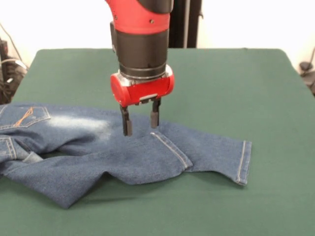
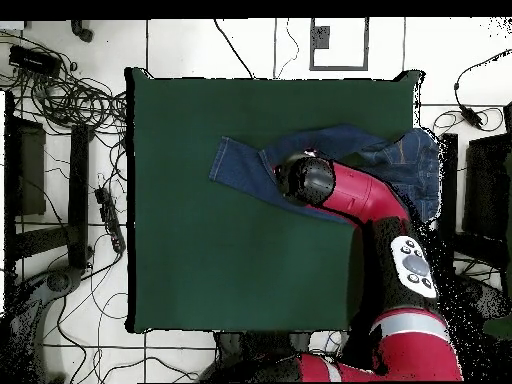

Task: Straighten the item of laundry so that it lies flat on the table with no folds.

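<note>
While the jeans overhang one table edge, open, empty jaws poise above them, bare felt elsewhere.

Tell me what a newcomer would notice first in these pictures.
The red arm's gripper hangs open just above the jeans, over the overlapping legs. The jeans lie rumpled along one side of the green table, one leg folded across the other.

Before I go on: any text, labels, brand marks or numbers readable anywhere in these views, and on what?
None can be read.
Gripper: no legible marking on its red housing.
Jeans: only orange pocket stitching, no tag visible.
Arm's grey button panel: marks too small to read.
Table: plain green cloth.
</note>
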Robot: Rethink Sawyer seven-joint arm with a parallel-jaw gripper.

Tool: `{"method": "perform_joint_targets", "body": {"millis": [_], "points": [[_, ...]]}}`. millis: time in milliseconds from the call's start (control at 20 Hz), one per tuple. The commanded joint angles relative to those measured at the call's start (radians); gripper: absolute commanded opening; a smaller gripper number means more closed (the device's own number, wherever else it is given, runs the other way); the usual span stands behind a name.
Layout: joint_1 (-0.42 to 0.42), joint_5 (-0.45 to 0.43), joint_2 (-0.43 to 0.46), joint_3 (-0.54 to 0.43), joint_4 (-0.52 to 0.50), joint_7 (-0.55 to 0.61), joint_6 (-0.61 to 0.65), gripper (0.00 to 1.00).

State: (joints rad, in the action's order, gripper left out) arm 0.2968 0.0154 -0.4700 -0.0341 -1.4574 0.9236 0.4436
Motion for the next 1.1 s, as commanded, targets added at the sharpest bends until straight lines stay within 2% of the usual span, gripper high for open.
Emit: {"method": "perform_joint_targets", "body": {"millis": [50,150,300,700,1100], "points": [[0.022,-0.014,0.104,-0.134,-0.081,0.158,-0.072,1.00],[0.062,-0.033,0.120,-0.196,-0.096,0.107,-0.109,1.00],[0.084,-0.052,0.129,-0.229,-0.104,0.099,-0.141,1.00],[0.124,-0.108,0.146,-0.280,-0.107,0.101,-0.210,1.00],[0.125,-0.154,0.194,-0.288,-0.065,0.097,-0.207,1.00]]}}
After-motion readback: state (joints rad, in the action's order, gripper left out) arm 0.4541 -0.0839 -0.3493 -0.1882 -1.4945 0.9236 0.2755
